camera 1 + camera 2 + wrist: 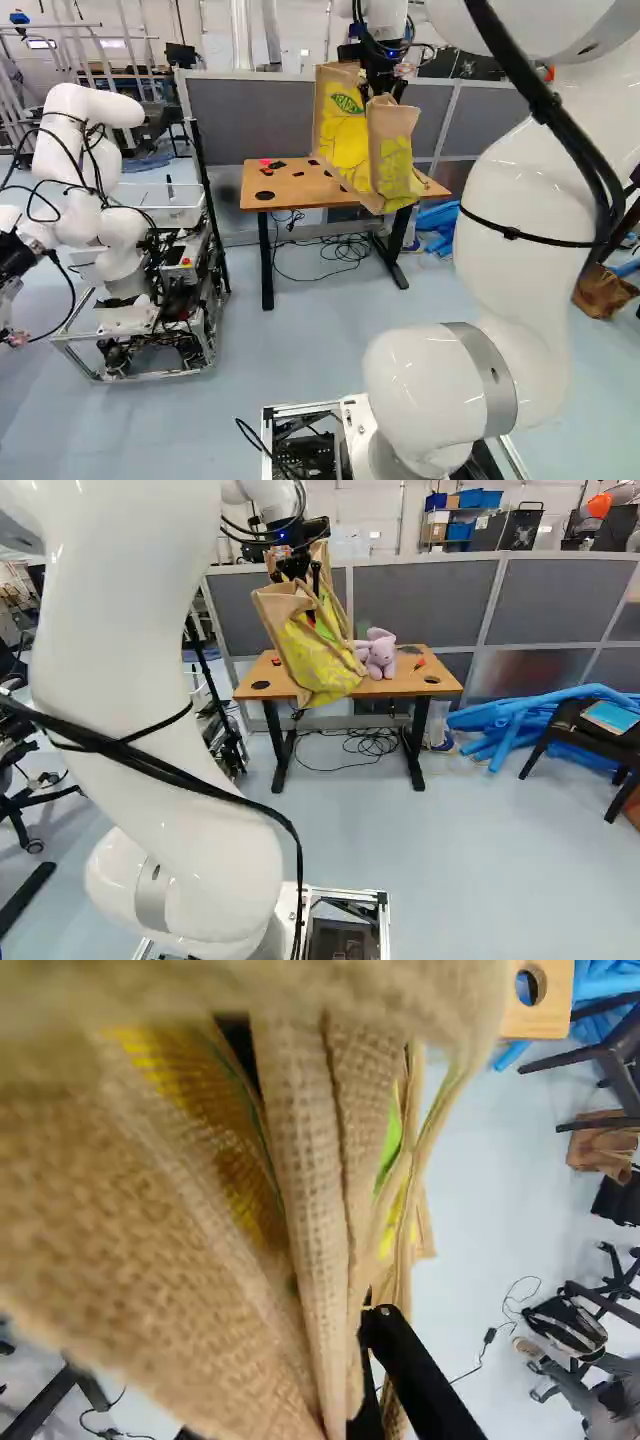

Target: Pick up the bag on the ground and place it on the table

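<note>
High in the right base view, my gripper (300,575) is shut on the tan burlap bag (325,660) with yellow printed sides. The bag hangs tilted, its lower part overlapping the table (430,685) and its front edge; whether it touches the wood I cannot tell. In the left base view the bag (350,140) covers the tabletop's right part. In the wrist view folds of burlap (310,1190) run down between the fingers of the gripper (345,1400); one black finger shows beside them, the other is mostly hidden by the cloth.
A pink plush rabbit (380,653) sits on the table, with small dark and red items (272,164) near its other end. Grey partitions (420,600) stand behind. Another robot (95,190) is at the left. Blue tubes (500,725) and a black chair (590,735) are at the right.
</note>
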{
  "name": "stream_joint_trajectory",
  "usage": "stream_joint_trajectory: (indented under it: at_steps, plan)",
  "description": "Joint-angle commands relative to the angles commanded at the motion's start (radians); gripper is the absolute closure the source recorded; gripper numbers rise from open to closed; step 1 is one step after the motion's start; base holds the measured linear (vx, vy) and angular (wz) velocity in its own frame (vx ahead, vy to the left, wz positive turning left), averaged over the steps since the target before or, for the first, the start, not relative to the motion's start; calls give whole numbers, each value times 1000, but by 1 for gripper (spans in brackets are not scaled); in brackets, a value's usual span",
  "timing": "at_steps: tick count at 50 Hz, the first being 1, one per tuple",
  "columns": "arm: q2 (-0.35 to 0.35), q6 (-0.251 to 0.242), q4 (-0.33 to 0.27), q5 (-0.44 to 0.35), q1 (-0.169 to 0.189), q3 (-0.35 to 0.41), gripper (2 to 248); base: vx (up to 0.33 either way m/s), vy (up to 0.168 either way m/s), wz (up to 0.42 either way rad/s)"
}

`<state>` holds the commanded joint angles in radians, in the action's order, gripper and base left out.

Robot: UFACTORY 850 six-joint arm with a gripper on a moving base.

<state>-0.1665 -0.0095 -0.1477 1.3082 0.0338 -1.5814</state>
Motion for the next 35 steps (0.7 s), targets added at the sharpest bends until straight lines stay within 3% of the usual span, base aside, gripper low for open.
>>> stream_joint_trajectory:
  at_steps: [35]
  plan:
    - [0, 0, 0, 0, 0, 0, 228, 63, 80, -15]
